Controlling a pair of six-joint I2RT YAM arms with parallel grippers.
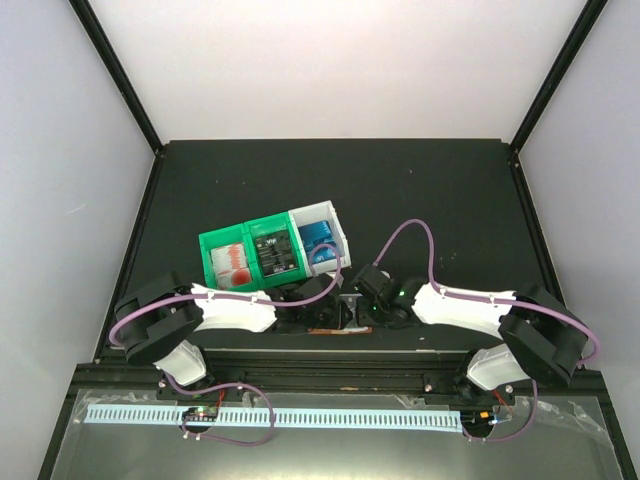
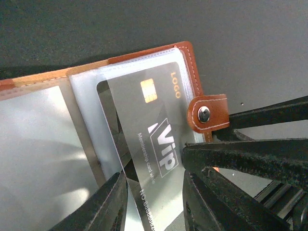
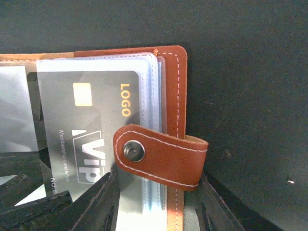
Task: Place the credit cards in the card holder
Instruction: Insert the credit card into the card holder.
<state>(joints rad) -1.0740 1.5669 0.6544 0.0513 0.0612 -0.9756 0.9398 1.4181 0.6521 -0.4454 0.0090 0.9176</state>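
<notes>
The card holder (image 3: 173,77) lies open on the dark table at the near edge (image 1: 340,331): brown leather with clear pockets. A grey credit card (image 2: 144,130), printed "VIP", sits partly inside a pocket, tilted. My left gripper (image 2: 154,180) is open over the left edge of this card. My right gripper (image 3: 158,180) straddles the holder's right cover, one finger at each end of the snap tab (image 3: 163,156). In the left wrist view its fingers (image 2: 250,156) reach in from the right.
Three small bins stand in a row behind the grippers: a green bin (image 1: 230,262) with red-and-white cards, a green bin (image 1: 275,248) with black cards, and a white bin (image 1: 320,240) with blue cards. Both arms meet close together at the table's front edge.
</notes>
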